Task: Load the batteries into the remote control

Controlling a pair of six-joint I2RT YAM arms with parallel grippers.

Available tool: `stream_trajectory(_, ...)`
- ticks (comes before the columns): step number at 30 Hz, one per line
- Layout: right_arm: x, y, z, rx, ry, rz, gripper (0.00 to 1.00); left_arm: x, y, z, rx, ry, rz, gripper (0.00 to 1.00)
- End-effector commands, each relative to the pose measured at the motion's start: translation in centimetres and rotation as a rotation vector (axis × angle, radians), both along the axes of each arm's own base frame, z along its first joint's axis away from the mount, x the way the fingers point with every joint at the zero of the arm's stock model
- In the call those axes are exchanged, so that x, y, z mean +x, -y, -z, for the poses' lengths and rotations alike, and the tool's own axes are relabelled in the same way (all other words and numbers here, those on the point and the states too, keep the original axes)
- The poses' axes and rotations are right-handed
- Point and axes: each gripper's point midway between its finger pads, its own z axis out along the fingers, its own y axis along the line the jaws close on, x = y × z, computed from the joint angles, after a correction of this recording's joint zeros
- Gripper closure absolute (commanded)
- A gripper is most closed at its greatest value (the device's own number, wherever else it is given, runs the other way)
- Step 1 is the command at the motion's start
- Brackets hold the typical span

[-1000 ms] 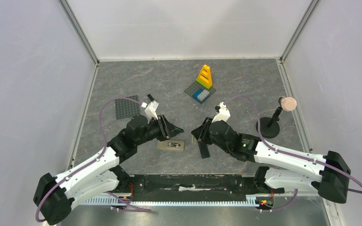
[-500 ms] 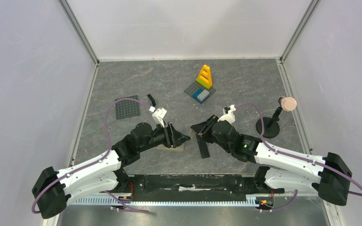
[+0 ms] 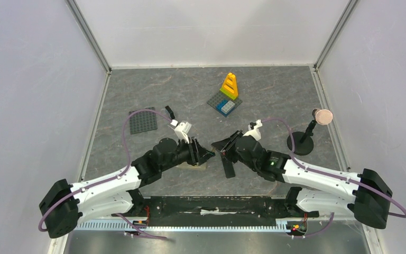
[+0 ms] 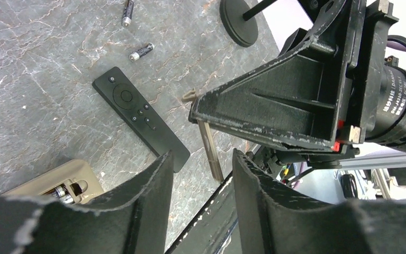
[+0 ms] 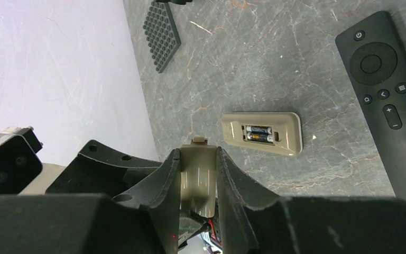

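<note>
Apparently a tan lid (image 5: 197,181) in right pincer (image 5: 197,153)
</note>
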Motion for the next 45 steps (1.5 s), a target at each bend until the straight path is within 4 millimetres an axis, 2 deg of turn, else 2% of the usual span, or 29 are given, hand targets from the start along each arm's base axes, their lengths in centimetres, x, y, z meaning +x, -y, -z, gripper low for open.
stream_trajectory(1,0.2,-0.9,-0.8,0.051,-0.014,0.002,0.77,0.9,1.2,-2.2,-0.053,0.043,-0.014,0.55)
stream_trajectory(4,0.2,-0.7,-0.6,0.054,-0.024,0.01,0.76,0.8,1.5,-1.8,-0.044,0.022,-0.004,0.68)
stream_trajectory(6,0.1,-0.5,-0.4,0.048,-0.034,0.017,0.75,0.7,1.6,-1.5,-0.039,0.007,0.0,0.81)
stream_trajectory(9,-0.2,-0.1,-0.2,0.023,-0.037,0.01,0.59,0.5,1.4,-1.0,-0.012,-0.011,0.003,0.98)
stream_trajectory(13,-0.7,1.2,-0.9,-0.044,0.064,-0.049,0.32,-0.3,0.7,-0.4,0.06,-0.015,0.043,0.98)
stream_trajectory(17,-1.5,2.4,-4.0,-0.201,0.338,-0.224,0.18,-2.6,0.0,-0.6,0.115,-0.007,0.161,0.98)
stream_trajectory(21,-4.0,2.6,-7.4,-0.388,0.653,-0.532,0.16,-6.2,0.1,-2.3,0.101,-0.023,0.363,0.98)
stream_trajectory(24,-7.1,2.3,-7.7,-0.455,0.781,-0.802,0.15,-9.2,0.5,-4.2,0.035,-0.023,0.539,0.98)
stream_trajectory(27,-8.9,1.9,-7.8,-0.446,0.81,-0.942,0.16,-11.2,0.5,-5.4,0.001,-0.024,0.666,0.98)
stream_trajectory(32,-12.2,1.1,-9.0,-0.309,0.86,-1.099,0.27,-12.0,0.1,-6.7,-0.008,0.016,0.724,0.98)
stream_trajectory(37,-14.2,1.0,-8.6,-0.224,0.849,-1.187,0.35,-12.4,-0.4,-6.8,0.016,0.033,0.744,0.98)
stream_trajectory(45,-14.4,0.7,-7.7,-0.214,0.82,-1.203,0.48,-12.3,-0.4,-7.0,0.018,0.047,0.748,0.98)
